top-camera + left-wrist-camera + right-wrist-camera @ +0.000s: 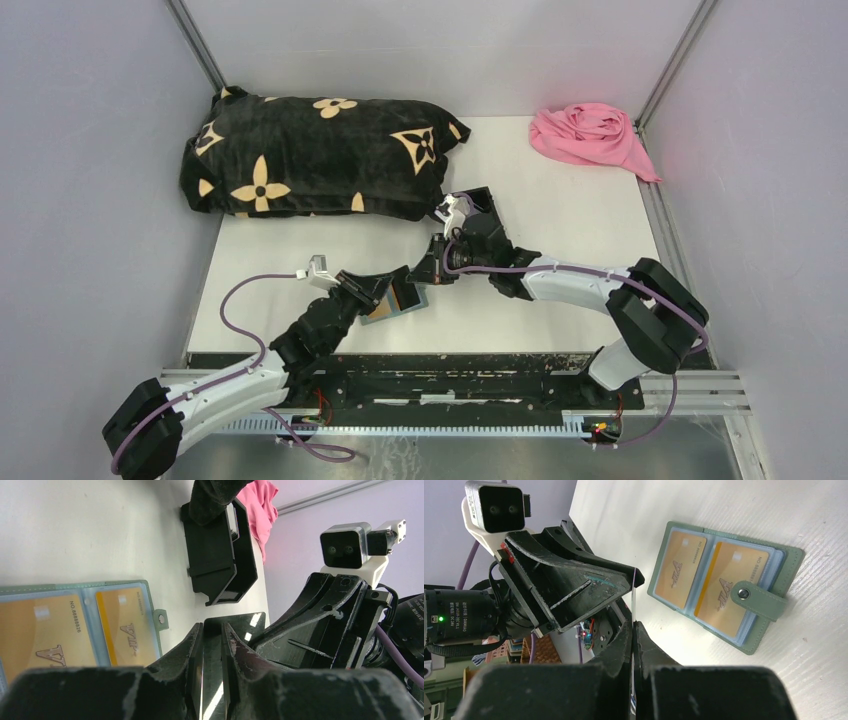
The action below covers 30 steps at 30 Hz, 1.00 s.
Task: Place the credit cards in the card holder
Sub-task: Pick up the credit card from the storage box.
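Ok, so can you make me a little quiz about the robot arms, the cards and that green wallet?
1. True or false: the card holder lies folded shut on the table.
2. What lies in the far right corner of the table? A) a pink cloth B) a blue cup C) a banana
3. Fill in: the right gripper is pinched shut on a thin ___, seen edge-on.

Key
1. False: the card holder lies open, with two tan cards showing in its slots.
2. A
3. card
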### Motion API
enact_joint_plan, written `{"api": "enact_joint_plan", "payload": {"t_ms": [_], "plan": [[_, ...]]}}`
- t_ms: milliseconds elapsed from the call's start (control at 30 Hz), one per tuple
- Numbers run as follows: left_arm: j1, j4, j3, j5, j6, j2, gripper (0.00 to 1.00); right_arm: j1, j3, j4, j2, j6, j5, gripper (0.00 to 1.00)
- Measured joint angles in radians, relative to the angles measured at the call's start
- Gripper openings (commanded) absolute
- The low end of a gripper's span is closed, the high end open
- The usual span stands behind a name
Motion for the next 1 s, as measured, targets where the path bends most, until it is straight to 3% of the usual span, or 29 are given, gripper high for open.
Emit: {"api": "enact_joint_plan", "payload": {"t_ms": [700, 767, 867, 1000], "plan": [[0.006, -0.035, 0.000, -0.040, 0.023, 0.007, 0.23, 0.021, 0.033, -0.008, 0.065, 0.000, 0.009, 0.01], [0.006, -0.036, 0.000, -0.046, 0.023, 0.007, 0.31, 0.024, 0.035, -0.008, 0.070, 0.000, 0.006, 0.01], [0.006, -0.039, 0.000, -0.051, 0.023, 0.000, 0.56, 0.029, 0.046, -0.017, 0.080, -0.001, 0.004, 0.01], [0.003, -0.057, 0.000, -0.054, 0.022, -0.060, 0.67, 0.044, 0.077, -0.076, 0.084, -0.025, 0.005, 0.01]]}}
